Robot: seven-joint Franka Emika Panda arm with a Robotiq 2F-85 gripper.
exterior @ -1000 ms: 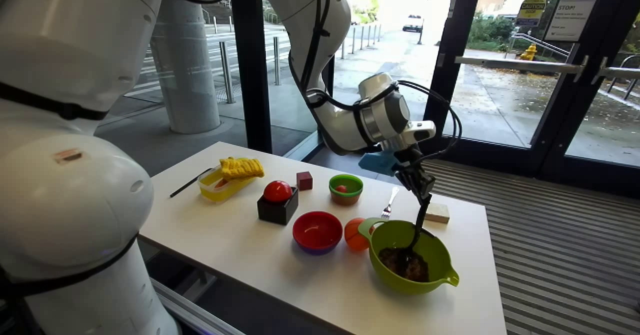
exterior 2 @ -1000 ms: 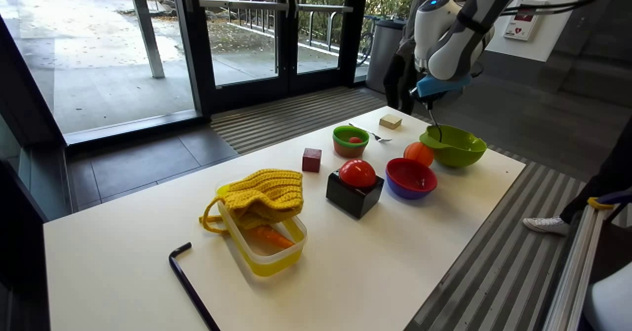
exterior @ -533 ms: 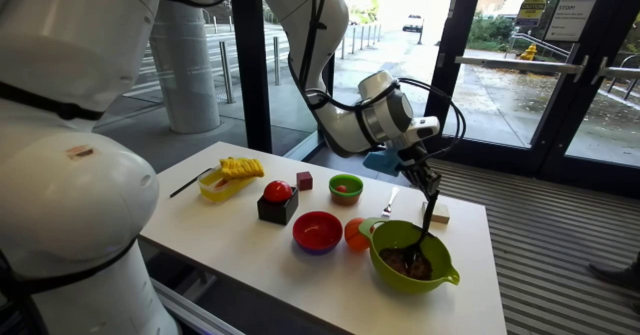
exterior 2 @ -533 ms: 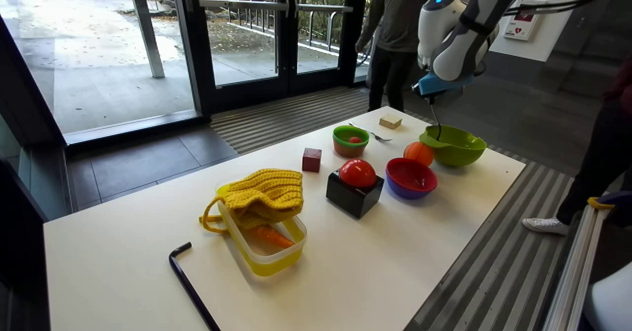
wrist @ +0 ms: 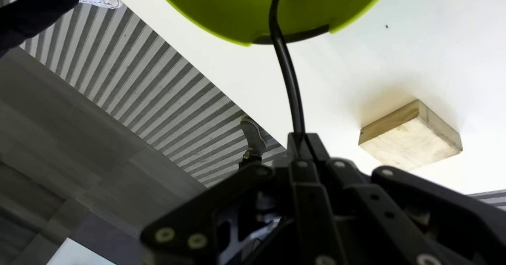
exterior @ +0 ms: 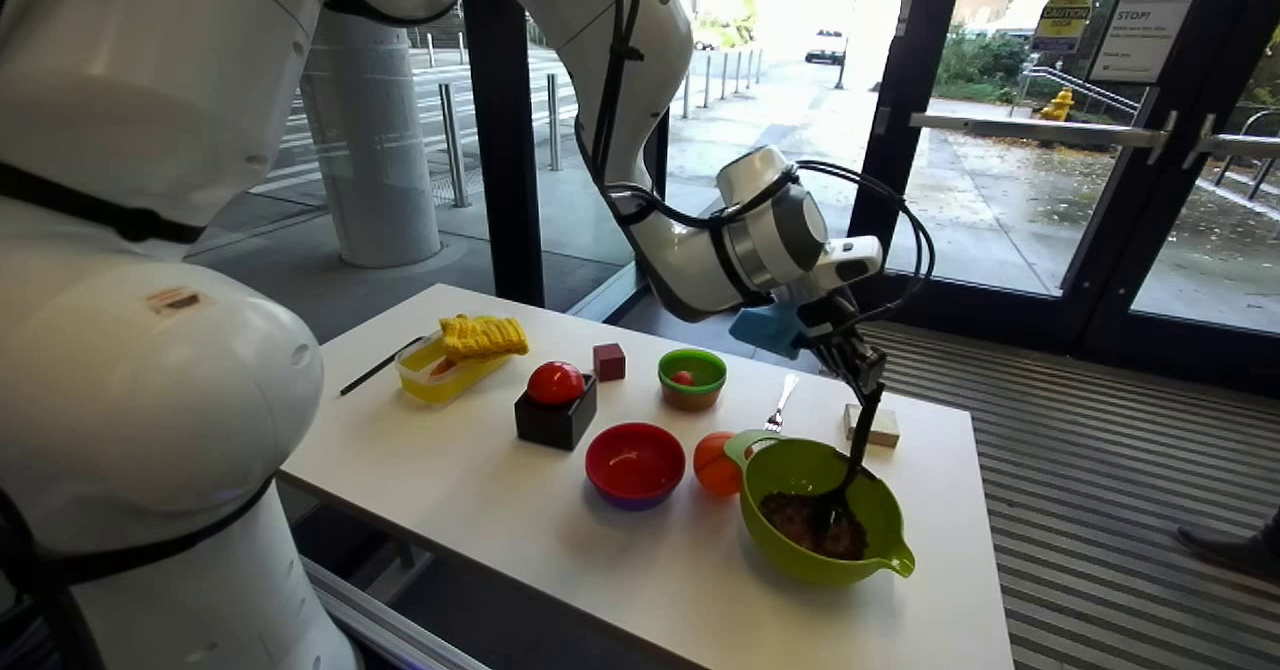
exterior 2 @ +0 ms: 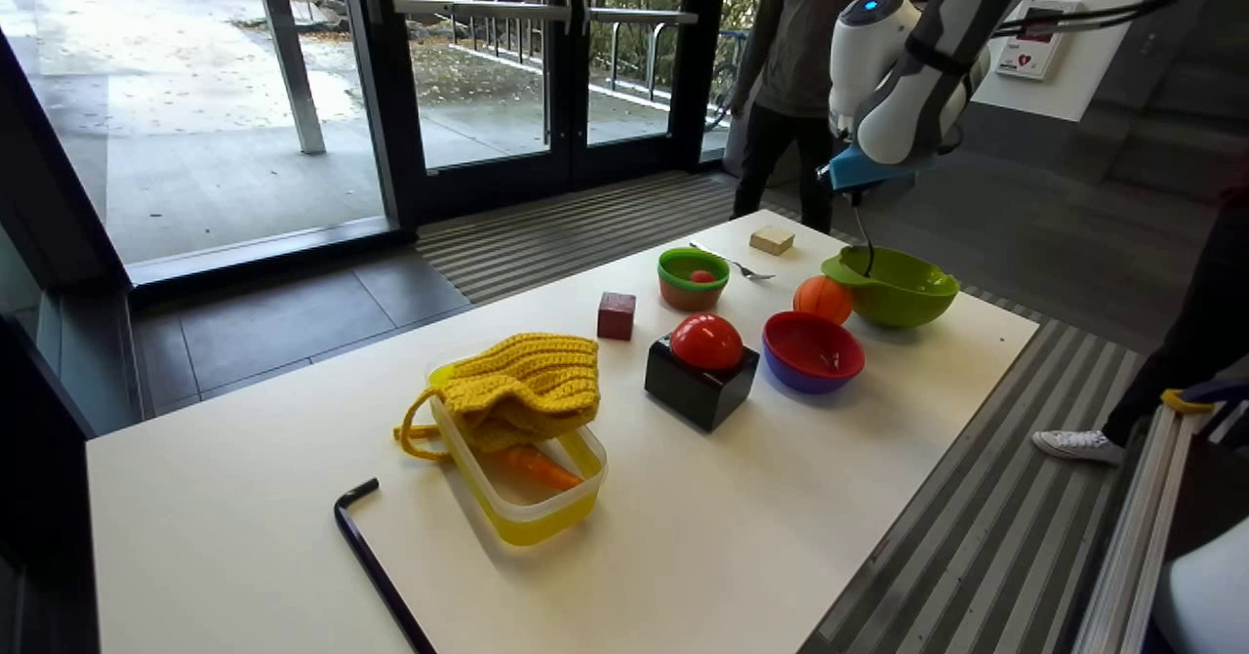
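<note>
Fingers (wrist: 317,148): closed on the thin handle of a black utensil (wrist: 289,75); handle end past the grip not visible.
Utensil axis: long, slightly curved, steeply tilted; runs from the grip down over the rim into the green mixing bowl (exterior: 800,465).
Utensil head: inside that bowl, partly sunk in brown contents (exterior: 790,520); spoon or ladle, cannot tell.
Grip vs bowl: fingers sit higher than the rim, off toward the wooden block (wrist: 409,142); bowl lies lower, utensil slanting between.
Block: flat on the tabletop (exterior 2: 683,556), apart from the bowl.
Fork (exterior: 782,405): lies near the bowl, tines toward it.
Orange ball (exterior: 713,467): just beside the bowl, by its side handle; contact unclear.
Red bowl (exterior: 635,455): nested in a purple bowl (exterior: 635,501), near the ball.
Red dome button (exterior 2: 706,342): on a black box (exterior 2: 688,390); maroon cube (exterior 2: 616,317) nearby.
Yellow tub (exterior 2: 532,529): well apart from the fingers; knit pouch (exterior 2: 527,386) draped over one end, carrot (exterior 2: 542,467) inside.
Bent rod (exterior 2: 378,576): beside the tub.
</note>
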